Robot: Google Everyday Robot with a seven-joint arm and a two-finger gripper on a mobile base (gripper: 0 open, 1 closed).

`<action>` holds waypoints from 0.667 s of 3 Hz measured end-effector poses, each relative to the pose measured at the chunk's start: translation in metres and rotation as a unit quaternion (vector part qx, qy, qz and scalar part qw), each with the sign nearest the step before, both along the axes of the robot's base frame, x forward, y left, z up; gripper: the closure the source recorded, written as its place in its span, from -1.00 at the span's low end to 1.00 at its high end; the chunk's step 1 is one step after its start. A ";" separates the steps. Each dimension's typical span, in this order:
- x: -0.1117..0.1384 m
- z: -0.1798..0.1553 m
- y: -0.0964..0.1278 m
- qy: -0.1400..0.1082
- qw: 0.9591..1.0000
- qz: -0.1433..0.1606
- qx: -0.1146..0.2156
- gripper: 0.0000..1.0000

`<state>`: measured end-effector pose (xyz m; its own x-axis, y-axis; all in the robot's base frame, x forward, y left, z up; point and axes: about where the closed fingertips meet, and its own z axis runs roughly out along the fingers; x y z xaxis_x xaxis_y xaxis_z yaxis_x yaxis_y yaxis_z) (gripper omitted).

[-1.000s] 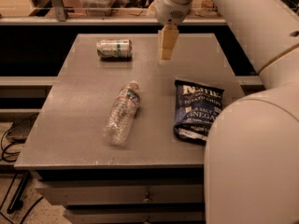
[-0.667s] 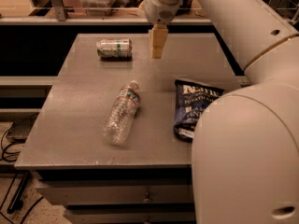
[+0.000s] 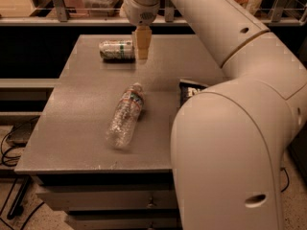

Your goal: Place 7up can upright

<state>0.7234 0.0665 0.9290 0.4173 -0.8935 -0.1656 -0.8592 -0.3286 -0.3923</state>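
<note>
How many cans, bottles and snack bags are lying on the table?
7up can: 1
Water bottle: 1
Snack bag, partly hidden by the arm: 1
Total: 3
The robot's hand hangs next to the can, near the far edge of the table.

7up can [image 3: 116, 50], whitish with green markings, lies on its side just beside the hand [image 3: 142, 54]
</note>
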 end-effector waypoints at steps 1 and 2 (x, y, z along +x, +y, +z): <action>0.009 -0.003 0.012 -0.003 1.000 -0.004 0.000 -1.00; 0.018 -0.010 0.023 -0.003 1.000 -0.005 -0.009 -1.00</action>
